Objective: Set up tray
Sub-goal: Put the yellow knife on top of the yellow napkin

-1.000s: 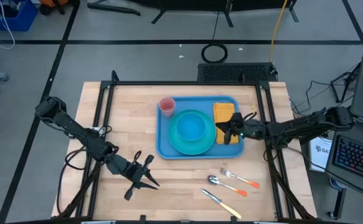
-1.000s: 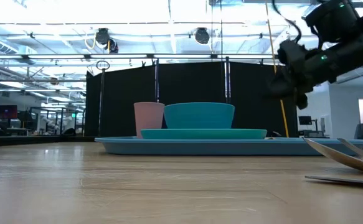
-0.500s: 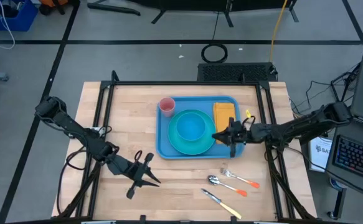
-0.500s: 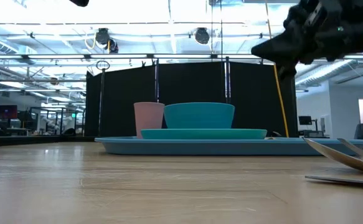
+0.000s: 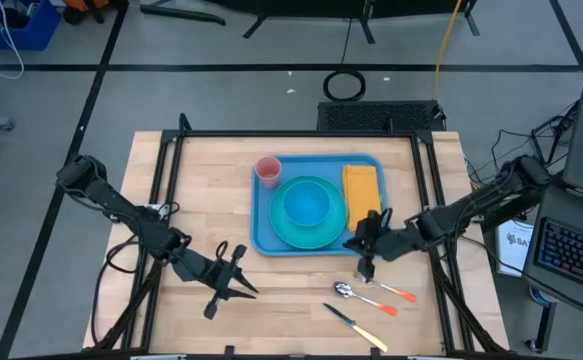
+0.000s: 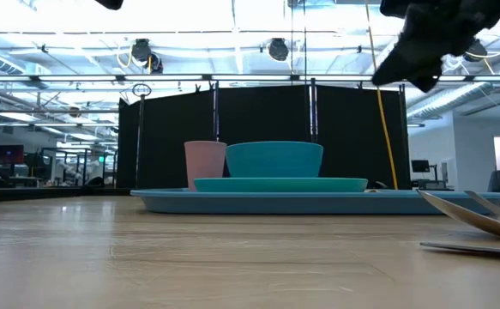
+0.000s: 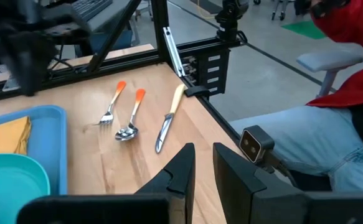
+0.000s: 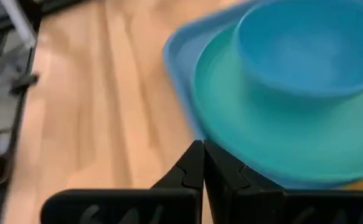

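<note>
The blue tray (image 5: 263, 236) lies on the wooden table and carries a turquoise plate (image 5: 323, 235) with a blue bowl (image 5: 306, 205), a pink cup (image 5: 268, 170) and a folded yellow napkin (image 5: 361, 183). My right gripper (image 5: 356, 246) is shut and empty. It hovers well above the table by the tray's near right corner, high in the low view (image 6: 417, 51), with plate and bowl ahead of it in its wrist view (image 8: 203, 152). My left gripper (image 5: 239, 288) waits over the near left of the table, its fingers a narrow gap apart (image 7: 203, 168).
A fork (image 5: 383, 286), a spoon (image 5: 363, 297) and a knife (image 5: 356, 326) lie on bare wood near the table's near right corner, just near of my right gripper. A black frame rims the table. A seated person (image 7: 330, 124) is beyond the near edge.
My right gripper has drawn back from over the yellow napkin toward the table's near edge, past the tray's near rim, and has risen higher above the table. The napkin stays flat on the tray. The left arm has kept still.
</note>
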`<act>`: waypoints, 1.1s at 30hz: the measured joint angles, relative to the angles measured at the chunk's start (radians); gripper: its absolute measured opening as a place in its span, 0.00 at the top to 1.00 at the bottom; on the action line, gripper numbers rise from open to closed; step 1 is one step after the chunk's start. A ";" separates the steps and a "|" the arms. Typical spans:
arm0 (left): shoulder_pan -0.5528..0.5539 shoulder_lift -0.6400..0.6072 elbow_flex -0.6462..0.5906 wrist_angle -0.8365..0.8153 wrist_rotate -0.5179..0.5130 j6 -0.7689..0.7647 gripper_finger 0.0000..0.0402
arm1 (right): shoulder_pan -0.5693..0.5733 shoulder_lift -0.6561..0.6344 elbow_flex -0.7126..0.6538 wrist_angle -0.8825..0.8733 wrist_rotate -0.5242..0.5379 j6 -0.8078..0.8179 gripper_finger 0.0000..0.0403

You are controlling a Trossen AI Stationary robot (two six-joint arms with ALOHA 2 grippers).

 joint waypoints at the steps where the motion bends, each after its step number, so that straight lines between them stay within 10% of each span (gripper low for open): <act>1: 0.000 0.000 0.000 0.000 0.000 0.000 0.84 | 0.011 0.014 0.015 -0.037 -0.024 0.028 1.00; 16: 0.000 0.000 0.000 0.003 0.000 -0.010 0.84 | 0.148 0.182 0.057 -0.192 -0.339 0.475 1.00; 33: 0.000 0.000 0.000 0.001 -0.001 -0.016 0.84 | 0.328 0.280 0.057 -0.147 -0.372 0.724 1.00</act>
